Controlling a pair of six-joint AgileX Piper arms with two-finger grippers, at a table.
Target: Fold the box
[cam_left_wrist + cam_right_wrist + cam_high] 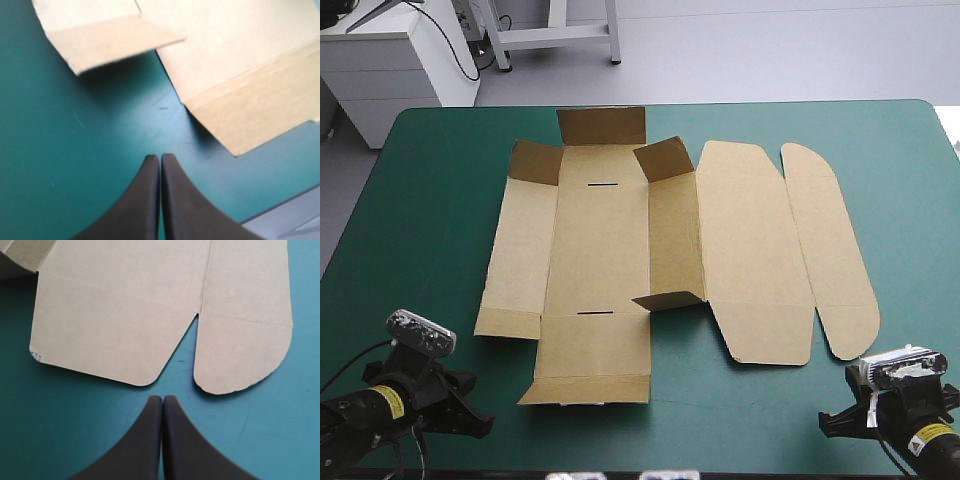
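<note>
We find the box (pixel 620 250) spread out on the middle of the cover (pixel 420 200), a little toward its far side, and we judge it lies there so that each arm can reach its own half. Both arms sit back at the near corners, well clear of the board. The left gripper (pixel 160 161) has its fingers pressed together in one point and holds nothing; ahead of it lie the box's near left corner and the near flap (pixel 592 360), apart from the fingertips. The right gripper (pixel 162 400) is likewise pressed shut and empty, aimed at the notch between the lid (pixel 750 250) and the tuck flap (pixel 830 250), near the board but not touching it. We read this as a waiting stance for the right arm only, while the left is already moving: with the fingers drawn in and off the sheet, nothing pins or shadows the panels, and either arm can move in along the cover and under an edge. The box itself is a cut brown sheet, mostly flat. Its base (pixel 600 240) carries two slots (pixel 605 185), one toward each end. The far flap (pixel 602 126) stands up, and the tabs (pixel 665 160) at the far corners are raised, as is one at the near end of the right wall (pixel 672 235). The left wall (pixel 520 250) lies almost flat, and the lid and its rounded tuck flap lie flat off to the right. By our judgement the folding has barely begun.
</note>
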